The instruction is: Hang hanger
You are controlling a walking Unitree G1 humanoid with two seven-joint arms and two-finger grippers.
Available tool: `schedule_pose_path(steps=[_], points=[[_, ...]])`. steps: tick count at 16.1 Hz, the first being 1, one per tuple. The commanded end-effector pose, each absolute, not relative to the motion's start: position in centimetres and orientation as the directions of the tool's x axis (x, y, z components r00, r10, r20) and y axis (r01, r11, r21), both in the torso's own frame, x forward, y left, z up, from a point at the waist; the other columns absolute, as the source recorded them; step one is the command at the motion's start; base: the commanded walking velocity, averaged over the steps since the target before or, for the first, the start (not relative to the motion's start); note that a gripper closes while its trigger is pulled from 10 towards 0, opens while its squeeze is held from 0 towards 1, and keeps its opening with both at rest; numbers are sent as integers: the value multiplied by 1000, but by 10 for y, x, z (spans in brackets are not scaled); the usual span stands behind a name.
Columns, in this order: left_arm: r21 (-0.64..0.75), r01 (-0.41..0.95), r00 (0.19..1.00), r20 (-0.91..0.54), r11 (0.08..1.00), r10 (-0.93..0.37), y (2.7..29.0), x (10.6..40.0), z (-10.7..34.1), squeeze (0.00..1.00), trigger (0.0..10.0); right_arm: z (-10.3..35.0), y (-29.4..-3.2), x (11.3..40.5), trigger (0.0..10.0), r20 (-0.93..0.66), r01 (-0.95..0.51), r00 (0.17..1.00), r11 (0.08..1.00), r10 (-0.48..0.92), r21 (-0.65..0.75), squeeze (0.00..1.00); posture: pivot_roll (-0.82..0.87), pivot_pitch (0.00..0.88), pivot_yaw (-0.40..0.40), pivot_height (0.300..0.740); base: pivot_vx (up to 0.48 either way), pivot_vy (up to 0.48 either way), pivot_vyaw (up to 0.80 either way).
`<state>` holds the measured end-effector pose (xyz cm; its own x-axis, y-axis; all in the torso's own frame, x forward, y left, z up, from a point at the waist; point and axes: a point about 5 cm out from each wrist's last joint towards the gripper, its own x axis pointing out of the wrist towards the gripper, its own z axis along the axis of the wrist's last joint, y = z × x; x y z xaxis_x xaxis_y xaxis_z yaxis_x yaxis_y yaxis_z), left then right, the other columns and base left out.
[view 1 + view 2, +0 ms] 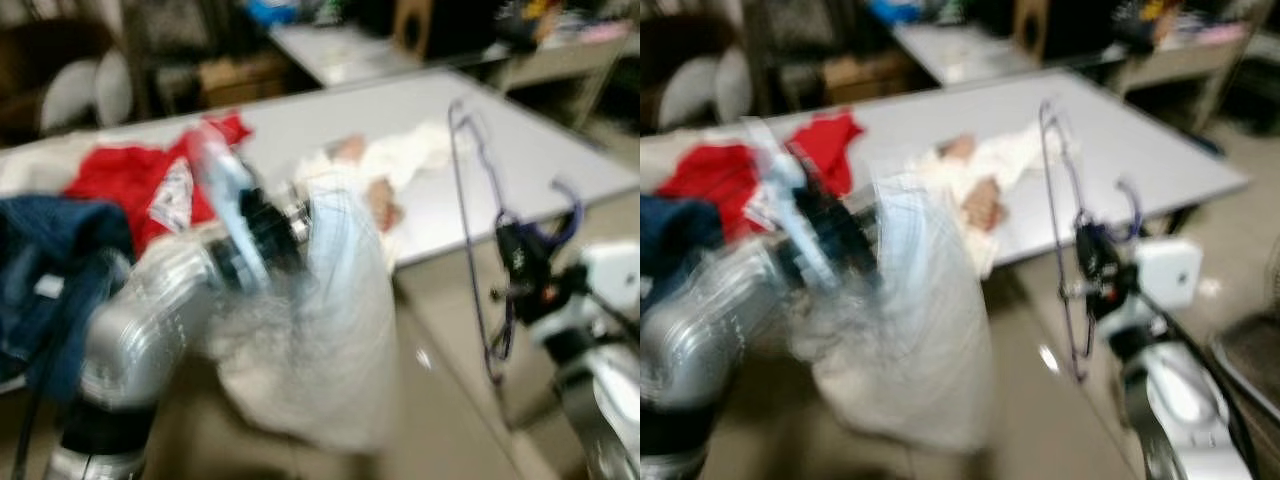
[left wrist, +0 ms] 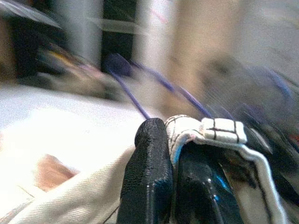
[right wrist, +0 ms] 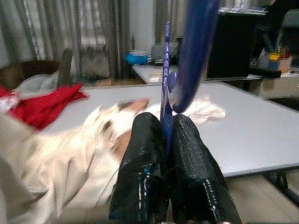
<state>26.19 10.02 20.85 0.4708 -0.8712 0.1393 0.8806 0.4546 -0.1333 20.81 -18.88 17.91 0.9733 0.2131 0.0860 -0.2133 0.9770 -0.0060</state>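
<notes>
hangers: 1 (image 1: 478, 240) | white garments: 2 (image 1: 330, 330) | red garments: 1 (image 1: 140, 180) | tables: 2 (image 1: 540, 150)

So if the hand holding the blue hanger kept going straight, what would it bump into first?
Probably the cream garment draped at the near edge of the grey table. The right end effector, shut on the blue hanger, points that way, though depth is hard to judge.

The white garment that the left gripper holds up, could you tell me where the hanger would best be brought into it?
Probably at the collar edge pinched by the left gripper, the garment's top. The white garment hangs limp off the table edge, so the purple hanger, upright in the right gripper, could come in from the robot's right. Blur hides the opening.
</notes>
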Motion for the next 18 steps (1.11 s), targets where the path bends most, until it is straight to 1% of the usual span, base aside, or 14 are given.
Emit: schedule_pose_path(steps=[1, 2, 3, 4, 5, 6, 7, 9, 10, 11, 12, 14, 15, 18], points=[[-79, 899, 438, 132, 431, -889, 101, 256, 213, 0, 9961, 184, -181, 206, 10000, 110, -285, 953, 959, 284, -8, 0, -86, 0, 49, 740, 0, 0, 0], [-116, 904, 412, -28, 412, -911, 100, 246, 178, 0, 0, 178, -177, 198, 10000, 62, -363, 930, 932, 363, -20, 0, -79, 0, 38, 740, 0, 0, 0], [-116, 900, 411, -100, 421, -906, 100, 243, 164, 0, 0, 175, -177, 195, 10000, 43, -387, 921, 922, 387, -22, 0, -70, 0, 31, 740, 0, 0, 0], [-93, 875, 437, -269, 475, -858, 107, 241, 136, 0, 0, 169, -177, 189, 10000, 8, -414, 910, 910, 415, -22, 0, -70, 0, 31, 740, 0, 0, 0], [-86, 868, 445, -303, 489, -843, 110, 240, 131, 0, 0, 167, -177, 188, 10000, 1, -418, 908, 908, 418, -22, 0, -70, 0, 31, 740, 0, 0, 0], [-76, 832, 484, -386, 549, -786, 118, 238, 108, 0, 0, 159, -175, 179, 10000, -41, -453, 891, 891, 452, -25, 0, -65, 0, 25, 740, 0, 0, 0], [-81, 803, 514, -410, 591, -754, 122, 236, 96, 0, 0, 152, -173, 172, 10000, -82, -475, 878, 880, 472, -20, 0, -73, 0, 29, 740, 0, 0, 0], [-88, 763, 549, -433, 640, -715, 128, 231, 81, 0, 0, 140, -174, 163, 10000, -149, -494, 861, 869, 486, -22, 0, -82, 0, 34, 740, 0, 0, 0], [-86, 739, 597, -376, 668, -709, 129, 222, 75, 0, 0, 134, -179, 161, 10000, -189, -461, 875, 886, 446, -46, 0, -87, 0, 35, 740, 0, 0, 0], [-86, 739, 597, -376, 668, -709, 129, 222, 75, 0, 0, 134, -179, 161, 10000, -189, -461, 875, 886, 446, -46, 0, -87, 0, 35, 740, 0, 0, 0], [-95, 723, 628, -322, 684, -709, 128, 218, 76, 0, 10000, 134, -181, 163, 10000, -189, -450, 881, 891, 433, -56, 0, -87, 0, 30, 740, 0, 0, 0], [-120, 712, 643, -287, 692, -710, 126, 214, 79, 0, 10000, 135, -180, 164, 10000, -180, -452, 881, 891, 437, -52, 0, -82, 0, 21, 740, 0, 0, 0], [-121, 693, 667, -266, 711, -696, 125, 207, 77, 0, 10000, 132, -180, 167, 10000, -192, -453, 879, 890, 437, -51, 0, -71, 0, 7, 740, 0, 0, 0], [-88, 668, 702, -256, 739, -665, 126, 201, 74, 0, 10000, 121, -177, 167, 10000, -252, -487, 855, 869, 454, -85, 0, -58, 0, -6, 740, 0, 0, 0]])
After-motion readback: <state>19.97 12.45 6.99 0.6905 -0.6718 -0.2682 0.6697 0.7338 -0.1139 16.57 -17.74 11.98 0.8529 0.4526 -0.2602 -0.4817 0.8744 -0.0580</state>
